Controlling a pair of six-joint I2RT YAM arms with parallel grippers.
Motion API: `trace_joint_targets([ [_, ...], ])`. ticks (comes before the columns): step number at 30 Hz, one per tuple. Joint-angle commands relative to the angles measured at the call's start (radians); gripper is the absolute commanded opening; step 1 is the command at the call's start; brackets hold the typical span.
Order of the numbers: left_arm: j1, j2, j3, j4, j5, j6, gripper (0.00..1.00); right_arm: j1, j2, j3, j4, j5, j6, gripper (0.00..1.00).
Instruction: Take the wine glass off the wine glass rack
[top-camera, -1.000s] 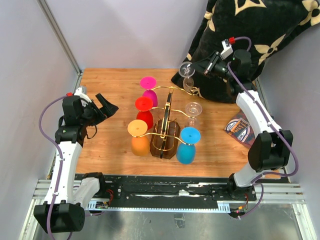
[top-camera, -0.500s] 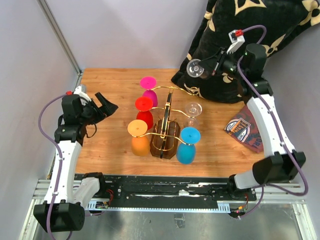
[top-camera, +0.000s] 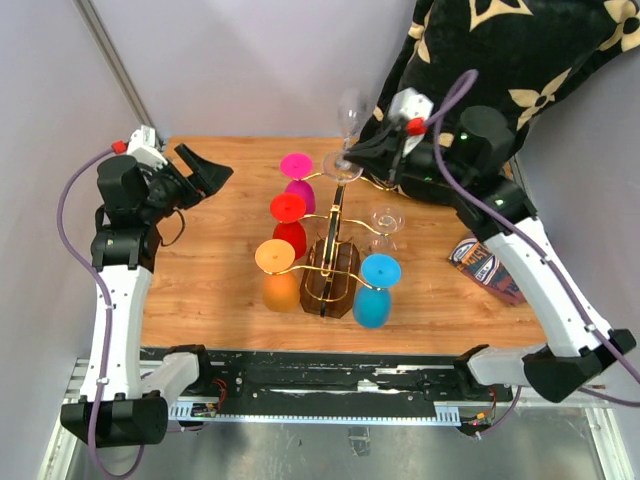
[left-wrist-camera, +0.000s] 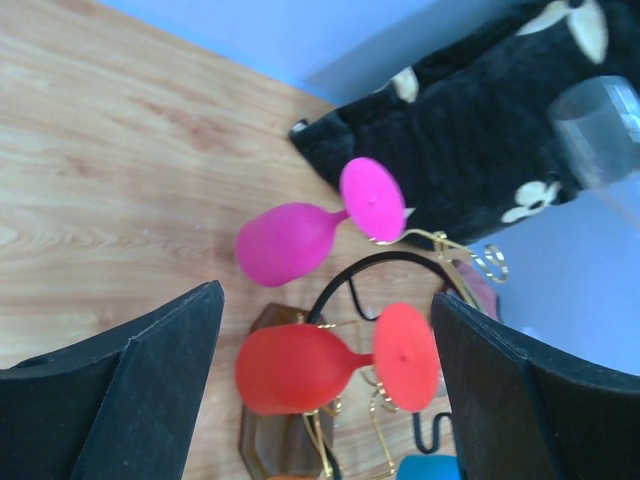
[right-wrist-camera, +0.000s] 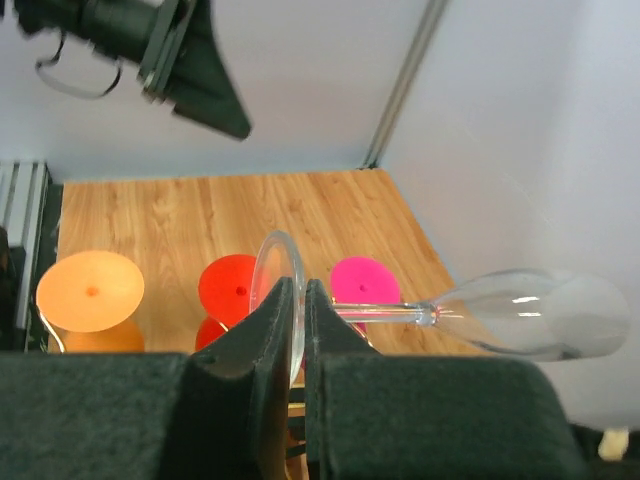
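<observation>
Glass (top-camera: 349, 108): clear, off the rack (top-camera: 331, 272), held in air above it.
Right gripper (right-wrist-camera: 298, 300): clamped on foot rim (thin, brittle, slippery).
Safer hold: stem, gently.
Left gripper (top-camera: 207, 165): fingers wide, empty.

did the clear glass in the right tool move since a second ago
Yes. The held glass went left, from in front of the pillow to above the rack's far end.

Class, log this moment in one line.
right claw: shut on clear wine glass, off wine glass rack | left claw: open, empty | racked: five glasses
</observation>
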Motion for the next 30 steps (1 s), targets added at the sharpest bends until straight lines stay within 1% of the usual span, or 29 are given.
trace_joint_targets([
  [1, 0.006, 0.034, 0.099, 0.076, 0.144, -0.064, 0.90, 0.135, 0.033, 0.028, -0.084, -0.003, -0.379, 0.01],
  [3, 0.005, 0.052, 0.133, 0.088, 0.181, -0.080, 0.91, 0.193, 0.038, 0.021, -0.104, 0.026, -0.492, 0.01],
  [5, 0.006, 0.074, 0.161, 0.105, 0.220, -0.097, 0.94, 0.246, 0.057, 0.042, -0.159, 0.051, -0.579, 0.01],
  [10, 0.006, 0.157, 0.222, 0.129, 0.361, -0.148, 0.97, 0.368, 0.144, 0.178, -0.324, 0.123, -0.721, 0.01],
  [11, 0.006, 0.169, 0.233, 0.121, 0.381, -0.151, 0.99, 0.386, 0.157, 0.204, -0.339, 0.130, -0.739, 0.01],
  [18, 0.005, 0.187, 0.298, 0.050, 0.368, -0.127, 1.00, 0.466, 0.238, 0.305, -0.408, 0.157, -0.797, 0.00],
  [21, 0.005, 0.193, 0.302, 0.061, 0.370, -0.147, 1.00, 0.494, 0.262, 0.332, -0.435, 0.160, -0.808, 0.01],
  [25, 0.005, 0.195, 0.284, 0.130, 0.412, -0.211, 1.00, 0.526, 0.268, 0.346, -0.452, 0.157, -0.810, 0.01],
  [30, 0.005, 0.199, 0.285, 0.133, 0.421, -0.235, 1.00, 0.549, 0.270, 0.350, -0.454, 0.131, -0.808, 0.00],
])
